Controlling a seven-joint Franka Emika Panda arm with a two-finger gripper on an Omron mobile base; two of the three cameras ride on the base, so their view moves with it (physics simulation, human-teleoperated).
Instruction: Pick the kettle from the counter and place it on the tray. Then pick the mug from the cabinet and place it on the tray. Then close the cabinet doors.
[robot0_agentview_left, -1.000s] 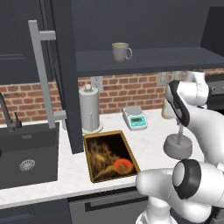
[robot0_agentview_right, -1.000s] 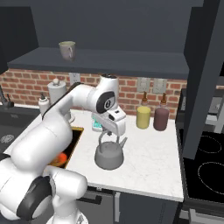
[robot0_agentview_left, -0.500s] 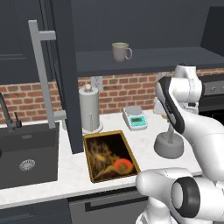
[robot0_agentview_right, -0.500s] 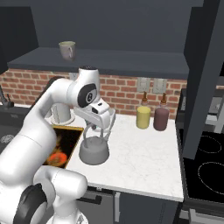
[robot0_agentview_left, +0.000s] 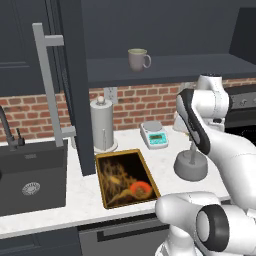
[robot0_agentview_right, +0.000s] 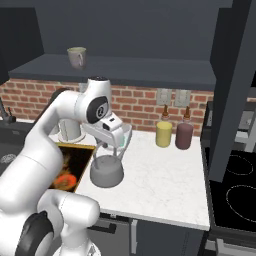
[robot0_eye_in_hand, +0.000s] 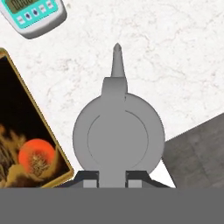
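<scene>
Dull-grey, round-bodied kettle (robot0_eye_in_hand: 118, 135) hangs by its arched loop handle, pinched in the tool (robot0_eye_in_hand: 113, 178).

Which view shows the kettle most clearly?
The hand view: the kettle is seen whole from above, spout included. Both base views show its body from the side, with the fingers hiding only the top of the handle.

No legible text anywhere; digits on the scale (robot0_eye_in_hand: 34, 12) display too blurred.
</scene>
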